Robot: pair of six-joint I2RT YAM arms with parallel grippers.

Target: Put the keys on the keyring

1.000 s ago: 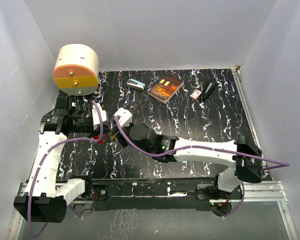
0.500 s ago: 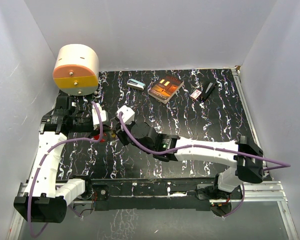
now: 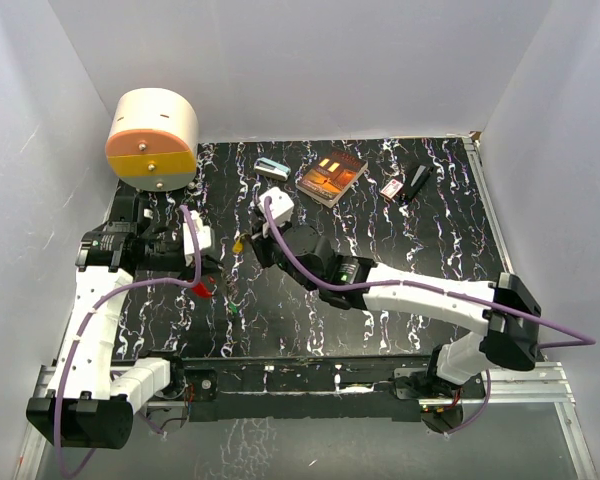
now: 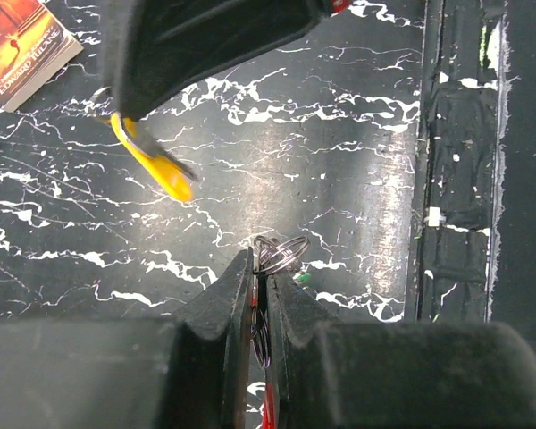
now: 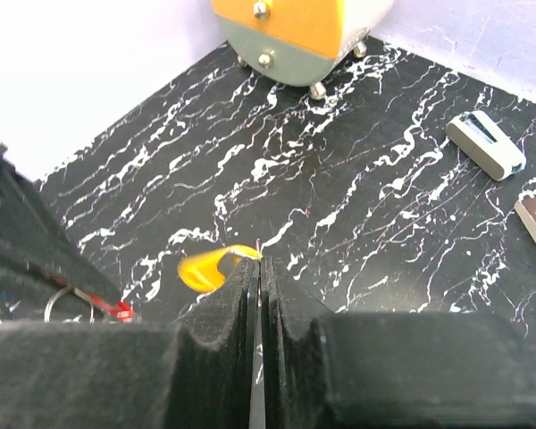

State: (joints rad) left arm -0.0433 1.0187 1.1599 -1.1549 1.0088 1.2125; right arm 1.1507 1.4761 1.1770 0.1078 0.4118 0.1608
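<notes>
Though it is tiny, the yellow key (image 5: 204,268) — glossy — shines.

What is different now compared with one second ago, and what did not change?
The right gripper, shut on the yellow key, pulled away from the left gripper toward the far side, so the two are now apart. The left arm shifted only slightly. The left gripper kept its hold on the keyring; nothing was let go. The book did not move.
</notes>
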